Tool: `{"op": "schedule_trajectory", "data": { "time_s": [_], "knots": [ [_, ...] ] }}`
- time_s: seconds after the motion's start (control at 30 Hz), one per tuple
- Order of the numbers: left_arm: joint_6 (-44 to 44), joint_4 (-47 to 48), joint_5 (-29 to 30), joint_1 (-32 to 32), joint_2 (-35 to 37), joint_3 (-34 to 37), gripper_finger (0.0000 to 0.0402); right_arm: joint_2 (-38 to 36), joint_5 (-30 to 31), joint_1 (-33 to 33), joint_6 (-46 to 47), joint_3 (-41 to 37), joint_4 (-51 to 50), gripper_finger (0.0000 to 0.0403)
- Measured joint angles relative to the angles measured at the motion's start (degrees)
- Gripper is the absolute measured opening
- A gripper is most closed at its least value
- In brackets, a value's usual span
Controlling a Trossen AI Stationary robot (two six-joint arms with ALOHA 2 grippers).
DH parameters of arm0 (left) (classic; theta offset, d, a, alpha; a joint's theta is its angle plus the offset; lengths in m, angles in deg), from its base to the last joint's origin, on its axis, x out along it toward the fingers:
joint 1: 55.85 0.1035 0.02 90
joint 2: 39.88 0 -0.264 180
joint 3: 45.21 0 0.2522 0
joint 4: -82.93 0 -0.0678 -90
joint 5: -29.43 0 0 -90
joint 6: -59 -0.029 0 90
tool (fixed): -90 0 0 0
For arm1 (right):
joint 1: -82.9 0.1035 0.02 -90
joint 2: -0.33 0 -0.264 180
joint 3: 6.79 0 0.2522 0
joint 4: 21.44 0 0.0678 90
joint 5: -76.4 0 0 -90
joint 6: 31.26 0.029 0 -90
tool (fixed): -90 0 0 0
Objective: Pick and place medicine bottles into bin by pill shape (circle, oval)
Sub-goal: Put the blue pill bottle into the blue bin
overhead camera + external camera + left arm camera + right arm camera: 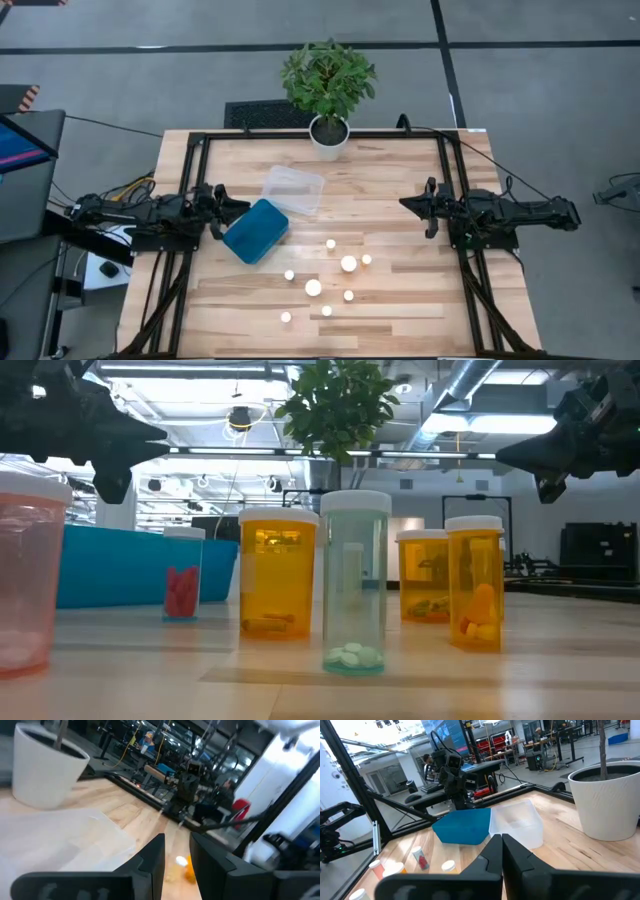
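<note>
Bottles (314, 287) stood upright in a loose cluster on the near middle of the table (400, 300), their white caps showing as dots from above, all apart from one another. Low down, several had translucent orange bodies (278, 575), one was clear with pale round pills at its bottom (354, 582), a small one held red pills (181, 578), and a pink one (28, 575) stood closest.

My left gripper (240, 207) hung at the table's left side, fingers (155, 852) slightly spread and holding nothing, just beside the blue bin (256, 231). My right gripper (408, 204) waited at the right side, well apart from the bottles, fingers (495, 851) pressed together and empty.

A clear bin (293, 189) lay touching the blue one, between it and a white pot (328, 137) with a leafy plant (328, 75) at the far edge. Nothing stood between the right gripper and the cluster.

The tabletop was pale wooden planks framed by black rails (330, 134). Beyond lay grey floor, and a workshop with ceiling ducts.
</note>
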State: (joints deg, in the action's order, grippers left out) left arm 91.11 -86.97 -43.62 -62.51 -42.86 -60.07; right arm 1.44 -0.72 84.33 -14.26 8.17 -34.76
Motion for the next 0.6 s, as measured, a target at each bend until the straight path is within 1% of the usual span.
{"op": "schedule_trajectory", "data": {
  "time_s": [0.13,0.2,0.3,0.4,0.5,0.6],
  "knots": [
    [11.3,0.4,0.0,0.0,0.0,0.0,0.0081,0.0,0.0,0.0,0.0,0.0,0.0,0.0021],
    [14.6,0.7,0.0,0.0,0.0,0.0,0.0081,0.0,0.0,0.0,0.0,0.0,0.0,0.0021],
    [16.1,0.8,0.1,0.0,0.0,0.0,0.0081,0.0,0.0,0.0,0.0,0.0,0.0,0.0021],
    [14.8,0.1,1.5,0.0,0.0,0.0,0.0081,0.0,0.0,0.0,0.0,0.0,0.0,0.0021],
    [13.2,0.6,4.4,0.0,0.0,0.0,0.0081,0.0,0.0,0.0,0.0,0.0,0.0,0.0021],
    [15.6,-0.2,9.2,0.0,0.0,0.0,0.0081,0.0,0.0,-0.1,0.0,0.0,0.0,0.0021]
  ]
}}
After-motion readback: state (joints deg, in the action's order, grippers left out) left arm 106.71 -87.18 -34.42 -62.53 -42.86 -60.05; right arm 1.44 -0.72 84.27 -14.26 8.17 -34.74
